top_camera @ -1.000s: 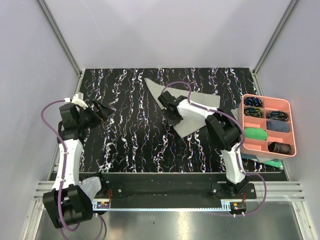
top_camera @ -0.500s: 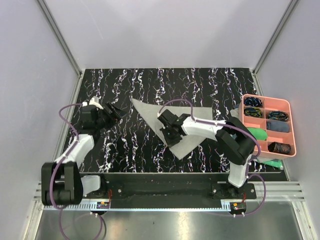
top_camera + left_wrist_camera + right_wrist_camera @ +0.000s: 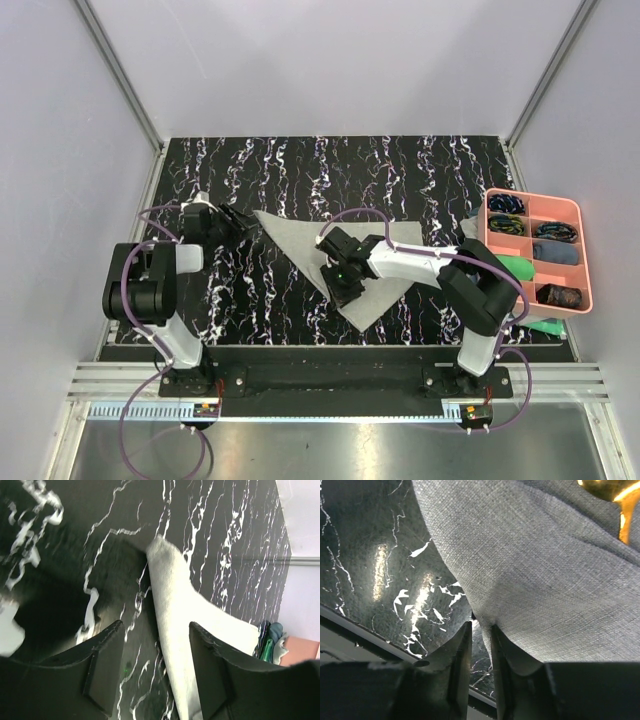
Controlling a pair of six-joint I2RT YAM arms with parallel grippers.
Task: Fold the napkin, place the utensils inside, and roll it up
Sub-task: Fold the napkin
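Grey napkin (image 3: pixel 330 255) lies at the middle of the table (image 3: pixel 250 300), left corner just beyond spread left fingers (image 3: pixel 105 665), near edge at barely parted right fingers (image 3: pixel 457 665), grip undeterminable; advise seating both holds, then tensioning evenly before folding; pink tray (image 3: pixel 588 260), right edge, holds rolled cloths (image 3: pixel 512 267).

napkin (image 3: pixel 545 575) edge at parted jaws, gold utensil (image 3: pixel 612 495)

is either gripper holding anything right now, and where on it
Left gripper: nothing, jaws open just short of a corner of the napkin. Right gripper: the napkin's edge sits at its narrow gap; whether it is pinched cannot be told.
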